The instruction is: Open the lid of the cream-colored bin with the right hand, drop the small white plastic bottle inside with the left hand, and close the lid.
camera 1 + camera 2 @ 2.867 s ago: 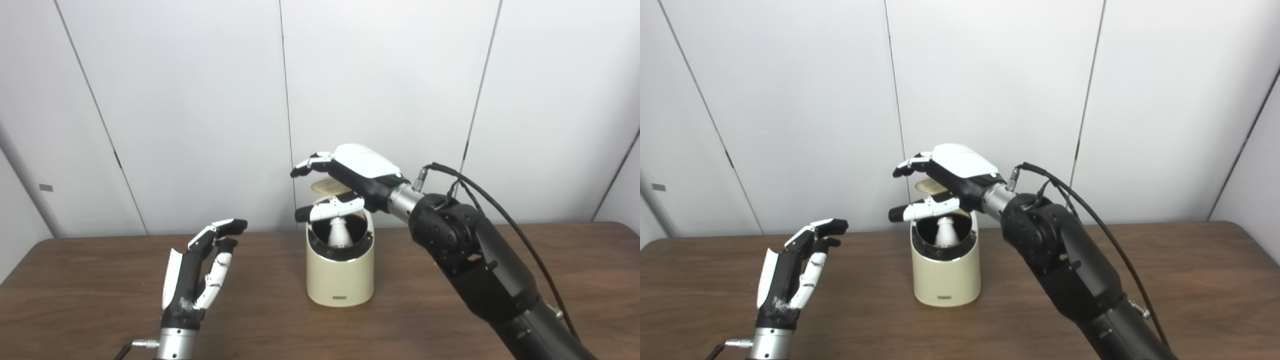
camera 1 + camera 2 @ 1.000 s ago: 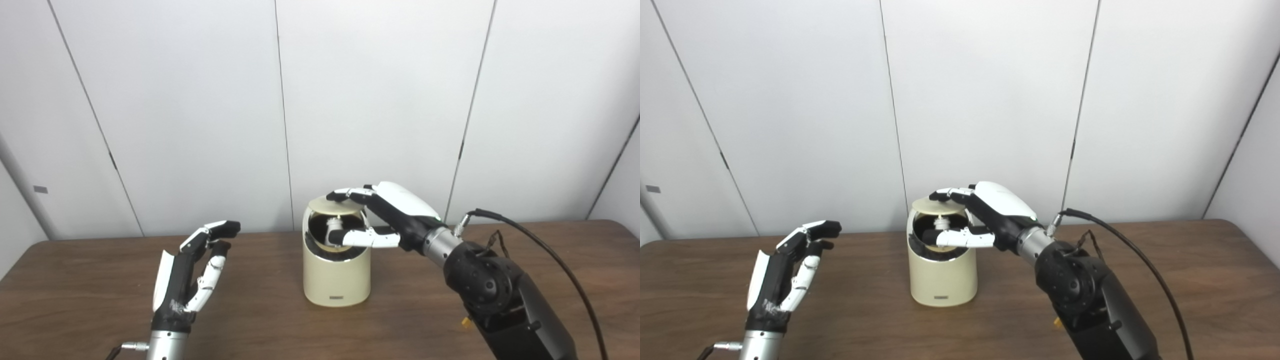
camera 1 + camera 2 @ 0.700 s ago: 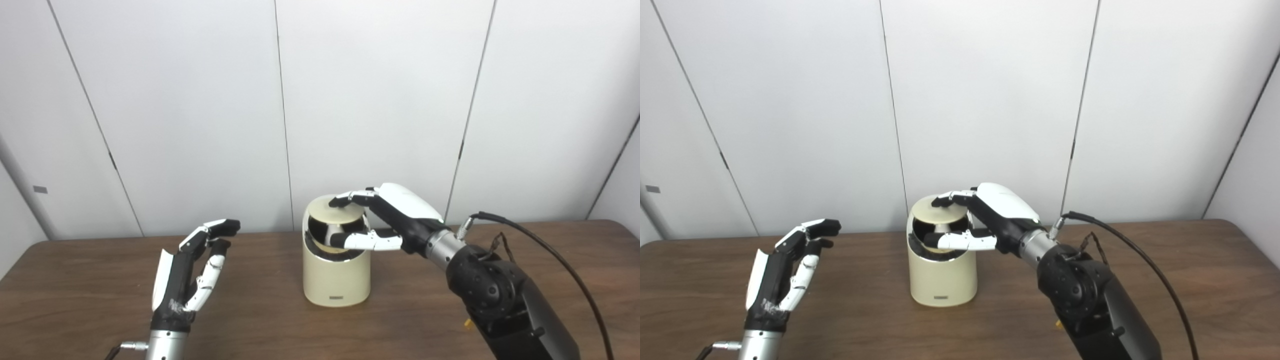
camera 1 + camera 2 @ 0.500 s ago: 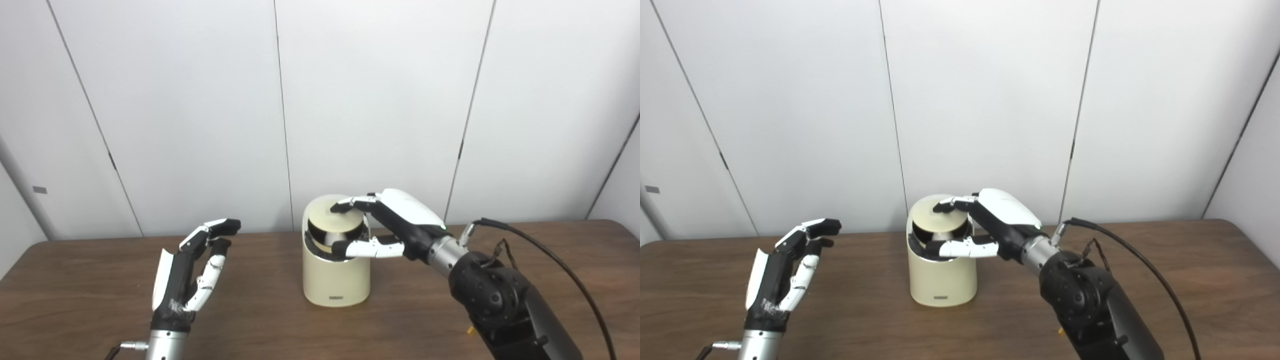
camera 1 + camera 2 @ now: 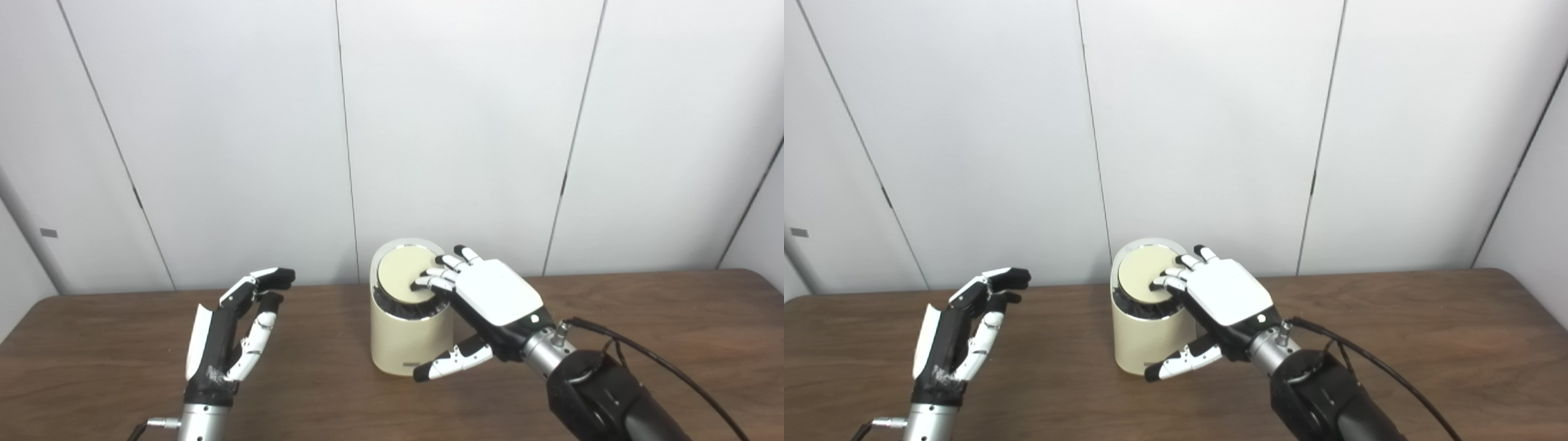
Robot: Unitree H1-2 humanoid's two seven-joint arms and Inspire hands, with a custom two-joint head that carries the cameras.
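The cream-colored bin [image 5: 404,340] stands on the brown table [image 5: 318,392], near its back middle. Its round lid [image 5: 401,280] lies flat in the bin's top, closed. My right hand [image 5: 490,300] rests palm down over the bin's right side, with its fingertips [image 5: 429,283] on the lid and its thumb hanging in front of the bin wall; it holds nothing. My left hand [image 5: 236,334] stands upright to the left of the bin, fingers apart and empty. The small white bottle is hidden from view.
White wall panels [image 5: 245,135] rise right behind the table's far edge. A black cable [image 5: 661,367] trails from my right forearm over the table's right part. The table's left end [image 5: 24,324] lies well beyond my left hand.
My right hand has swung the lid down from raised to flat on the bin, then turned palm down onto it. The bottle inside is now covered. The left hand has barely moved.
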